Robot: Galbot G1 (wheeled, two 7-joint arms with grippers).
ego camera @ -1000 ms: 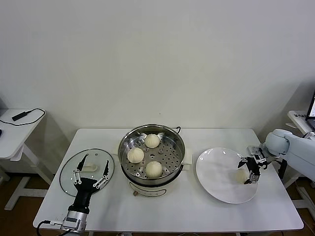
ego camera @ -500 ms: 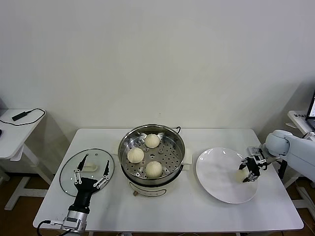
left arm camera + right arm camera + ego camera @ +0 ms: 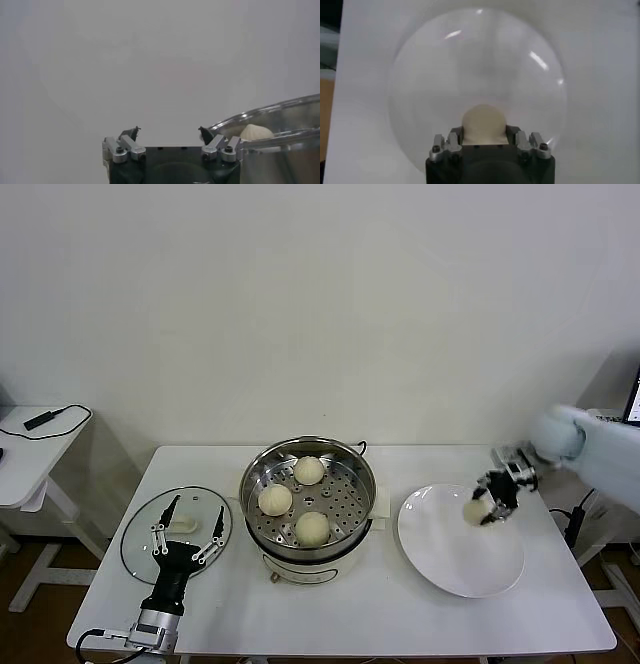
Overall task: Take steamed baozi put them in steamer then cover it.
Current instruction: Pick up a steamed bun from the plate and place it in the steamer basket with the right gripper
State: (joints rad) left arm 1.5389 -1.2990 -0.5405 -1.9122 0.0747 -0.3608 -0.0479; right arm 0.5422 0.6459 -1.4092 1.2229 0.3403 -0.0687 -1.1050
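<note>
The right gripper (image 3: 487, 505), pinching the fourth baozi (image 3: 475, 511), has lifted it off the white plate (image 3: 445, 559) toward the steamer (image 3: 309, 496), while the spread left gripper (image 3: 187, 534) waits beside the steamer.

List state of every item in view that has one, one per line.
steamer: uncovered, three baozi on its tray.
glass lid: off, flat on the table left of the steamer.
fourth baozi: gripped, lifted above the plate.
plate: nothing on it.
right gripper: shut on the baozi.
left gripper: open, over the lid's near edge, holding nothing.
</note>
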